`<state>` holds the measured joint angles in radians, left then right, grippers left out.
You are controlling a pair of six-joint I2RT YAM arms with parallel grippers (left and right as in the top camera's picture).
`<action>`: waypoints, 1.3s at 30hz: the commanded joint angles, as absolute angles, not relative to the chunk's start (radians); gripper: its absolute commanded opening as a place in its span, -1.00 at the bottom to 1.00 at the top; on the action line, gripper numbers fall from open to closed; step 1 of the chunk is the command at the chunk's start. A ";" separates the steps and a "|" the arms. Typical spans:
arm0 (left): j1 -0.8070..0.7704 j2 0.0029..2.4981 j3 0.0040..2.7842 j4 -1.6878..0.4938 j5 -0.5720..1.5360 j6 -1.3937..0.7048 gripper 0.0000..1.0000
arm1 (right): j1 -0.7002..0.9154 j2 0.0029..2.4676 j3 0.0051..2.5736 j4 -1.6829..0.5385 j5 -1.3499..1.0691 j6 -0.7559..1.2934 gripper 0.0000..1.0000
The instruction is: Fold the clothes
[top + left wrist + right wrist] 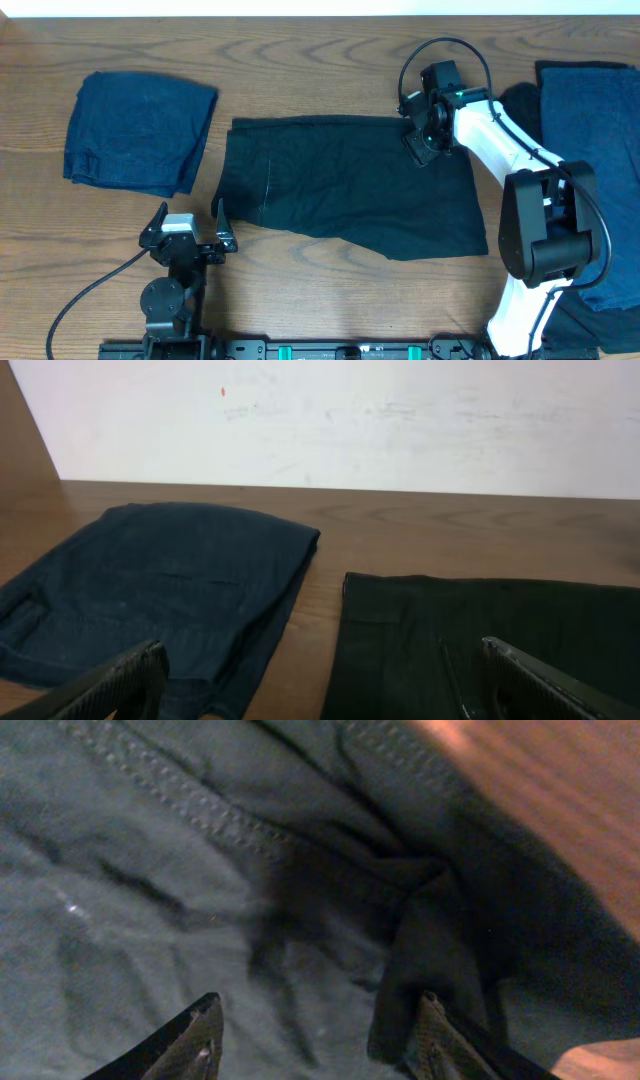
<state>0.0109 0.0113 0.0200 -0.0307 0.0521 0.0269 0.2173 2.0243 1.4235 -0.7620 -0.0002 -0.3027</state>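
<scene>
The black garment [350, 185] lies flat mid-bench, long axis left to right, its far right corner under the right pincer [419, 147], jaws apart, while the wide-open left pincer [188, 222] hovers by its near left corner.

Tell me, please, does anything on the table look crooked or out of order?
The black garment in the middle lies askew: its near edge slants, coming closer on the right, and its far right corner is bunched at the right gripper. The folded navy garment on the left looks tidy.
</scene>
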 commanded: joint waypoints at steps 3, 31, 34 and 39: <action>0.007 0.010 0.004 -0.067 0.040 0.033 0.96 | 0.221 1.996 1.424 -0.746 0.084 -0.323 0.22; 0.007 0.010 0.004 -0.067 0.040 0.033 0.96 | 0.168 1.998 1.423 -0.693 0.102 -0.323 -0.27; 0.007 0.010 0.004 -0.067 0.040 0.033 0.96 | 0.155 1.998 1.418 -0.693 0.102 -0.323 -0.27; 0.007 0.010 0.004 -0.067 0.040 0.033 0.96 | 0.124 1.998 1.402 -0.686 0.101 -0.323 -0.37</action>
<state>0.0109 0.0113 0.0200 -0.0307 0.0521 0.0269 0.1497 2.0243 1.4178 -0.6872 0.0887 -0.3237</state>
